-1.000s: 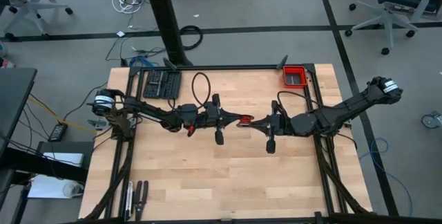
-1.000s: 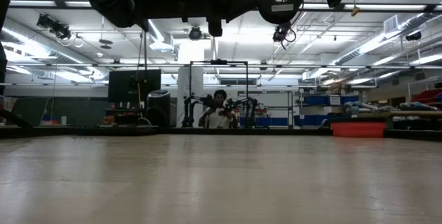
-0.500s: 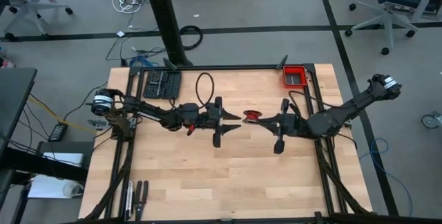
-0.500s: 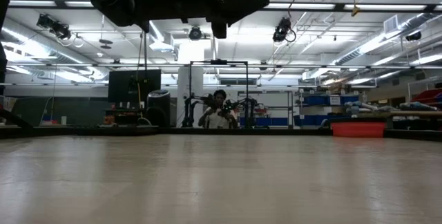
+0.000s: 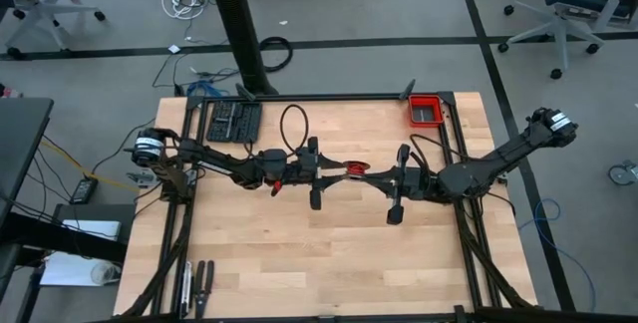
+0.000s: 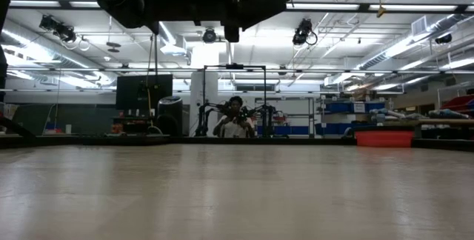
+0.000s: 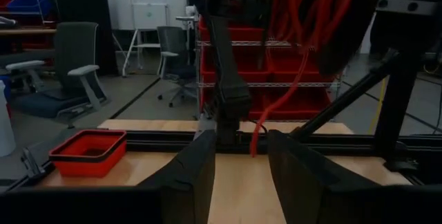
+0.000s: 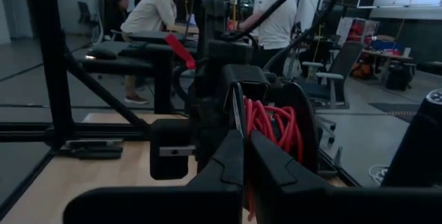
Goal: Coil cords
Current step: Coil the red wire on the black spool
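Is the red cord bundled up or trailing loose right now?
Bundled. The red cord shows as a compact clump between the left gripper and right gripper; the right wrist view shows stacked loops, one short strand hanging free.

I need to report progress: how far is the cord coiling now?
Done: the red cord is already a small bundle. In hand: the right hand is shut on it in mid-air; the left hand is open beside it. Left: setting the bundle down.
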